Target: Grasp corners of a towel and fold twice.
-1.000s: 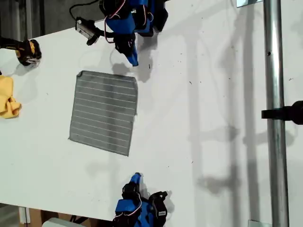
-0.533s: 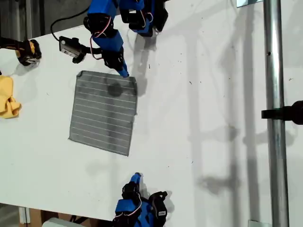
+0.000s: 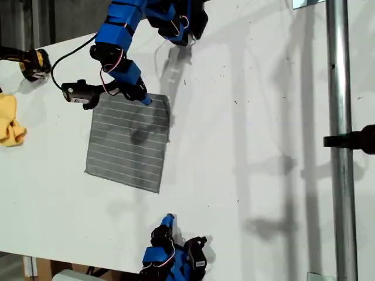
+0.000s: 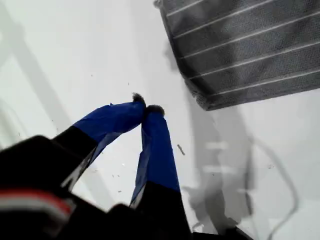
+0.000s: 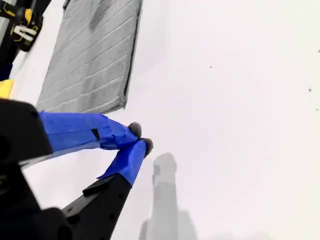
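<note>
1. Exterior view: the grey striped towel [image 3: 129,140] lies flat and folded on the white table [image 3: 252,146], towards the exterior view's left. My first gripper [image 3: 145,100] reaches in from the top of the view, and its blue tip is at the towel's upper edge, near the upper right corner. My second gripper [image 3: 169,219] sits at the bottom edge, well apart from the towel. A yellow cloth [image 3: 9,126] and a yellow-and-black tool [image 3: 35,63] lie at the left edge. A metal pole [image 3: 340,146] runs down the right.
2. First wrist view: my first gripper [image 4: 146,104] is clenched, tips together and nothing between them. It hangs over bare table just beside a towel [image 4: 240,50] corner [image 4: 205,106]. It does not touch the cloth.
3. Second wrist view: my second gripper [image 5: 140,137] is also clenched and empty, over bare table. The towel [image 5: 90,60] lies beyond it, and the tool [image 5: 20,25] is further off.
</note>
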